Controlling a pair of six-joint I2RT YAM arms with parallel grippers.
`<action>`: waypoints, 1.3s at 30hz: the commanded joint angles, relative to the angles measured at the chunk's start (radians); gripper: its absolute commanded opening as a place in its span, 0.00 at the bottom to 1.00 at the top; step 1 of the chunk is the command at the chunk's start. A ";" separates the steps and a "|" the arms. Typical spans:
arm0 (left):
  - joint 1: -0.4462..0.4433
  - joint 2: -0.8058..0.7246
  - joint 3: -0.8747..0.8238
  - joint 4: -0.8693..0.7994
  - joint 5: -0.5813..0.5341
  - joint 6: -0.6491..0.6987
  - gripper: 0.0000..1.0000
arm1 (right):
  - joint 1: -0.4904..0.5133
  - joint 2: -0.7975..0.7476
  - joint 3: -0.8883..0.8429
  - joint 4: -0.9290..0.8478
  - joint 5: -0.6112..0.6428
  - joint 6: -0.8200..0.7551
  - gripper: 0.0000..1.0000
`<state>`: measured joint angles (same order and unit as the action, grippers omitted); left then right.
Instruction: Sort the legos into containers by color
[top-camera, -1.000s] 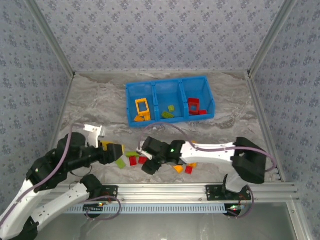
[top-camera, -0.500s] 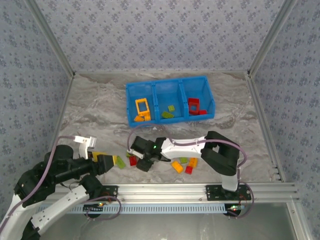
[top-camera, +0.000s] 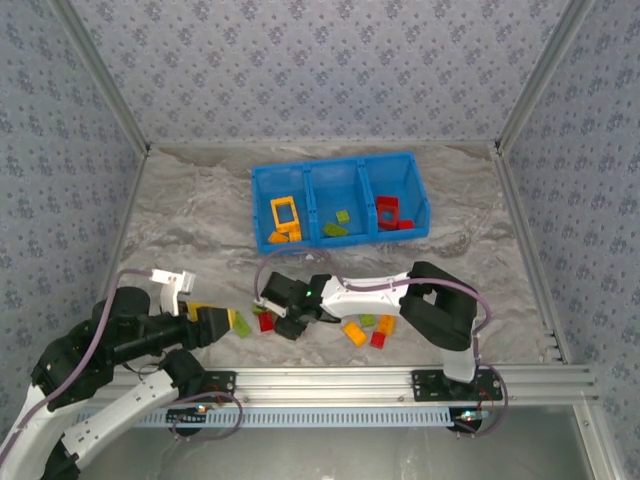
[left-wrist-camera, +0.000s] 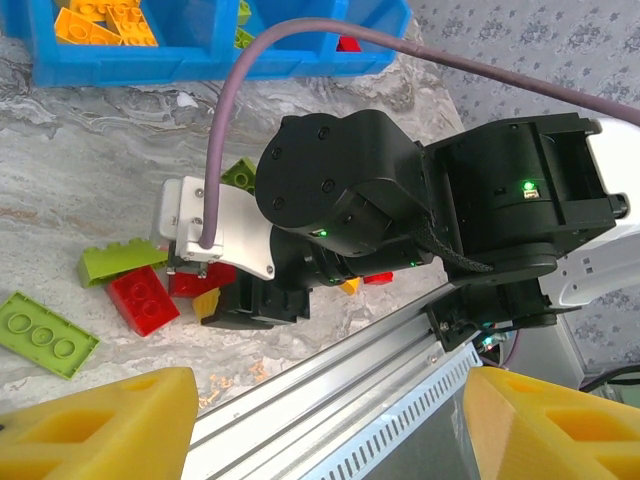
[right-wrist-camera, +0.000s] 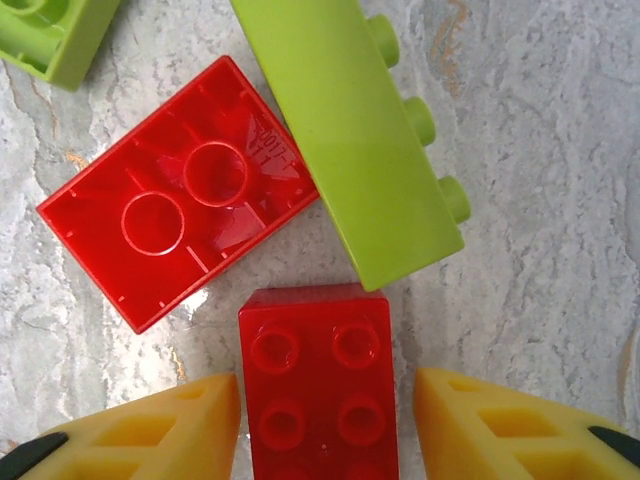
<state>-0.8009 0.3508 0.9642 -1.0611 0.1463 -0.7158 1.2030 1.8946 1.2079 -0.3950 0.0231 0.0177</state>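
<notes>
While the left gripper hangs over the near edge of the table with jaws spread wide, the right gripper points down with its jaws standing either side of a red brick, a narrow gap showing at one side. An upturned red brick and a lime brick lie just beyond it; well behind, the blue bin holds orange, lime and red legos in its left, middle and right containers.
</notes>
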 joint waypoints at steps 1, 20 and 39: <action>-0.003 0.014 0.000 0.038 0.017 0.012 0.70 | 0.002 0.031 0.005 -0.036 0.017 0.012 0.54; -0.018 0.204 -0.091 0.449 0.112 -0.085 0.70 | -0.171 -0.500 -0.174 -0.088 0.083 0.149 0.23; -0.256 0.852 0.191 0.729 -0.291 -0.038 0.69 | -0.860 -0.095 0.229 -0.251 0.408 0.254 0.28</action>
<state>-1.0489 1.1957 1.1164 -0.3985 -0.0971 -0.7292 0.3706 1.7412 1.3525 -0.6128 0.3798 0.2516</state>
